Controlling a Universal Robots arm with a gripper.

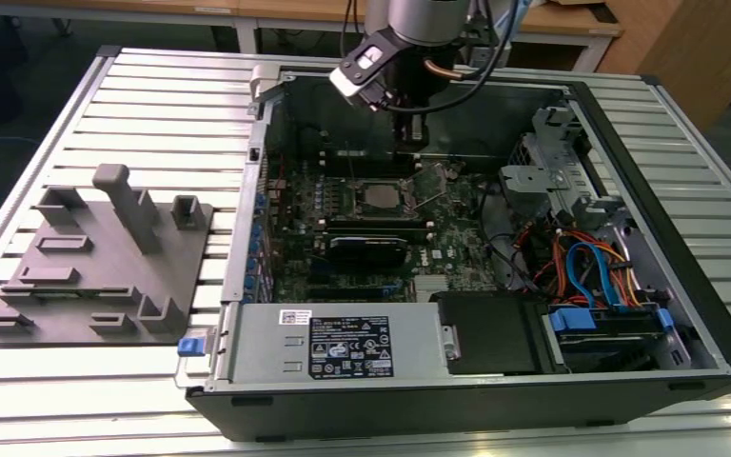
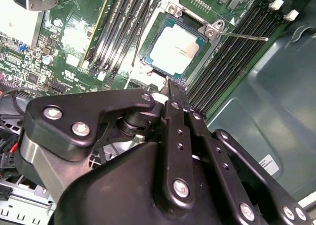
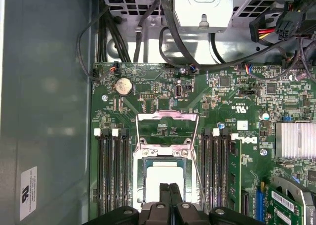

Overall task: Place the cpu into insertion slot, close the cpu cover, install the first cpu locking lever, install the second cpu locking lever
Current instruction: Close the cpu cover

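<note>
While the arm hung over the open PC case point(image 1: 670, 314), the gripper point(image 3: 170, 187) had its jaws pinched together on nothing, tips lined up over one edge of the cpu point(image 3: 164, 178). The chip sat flat in its socket, between two banks of memory slots point(image 3: 112, 170). Just past it, the cpu cover point(image 3: 167, 117) was flipped up open, off the chip. A thin locking lever point(image 2: 244, 36) stuck out loose beside the socket. Further out sat a coin cell point(image 3: 123, 86), then the slatted desk point(image 1: 149, 95).
</note>
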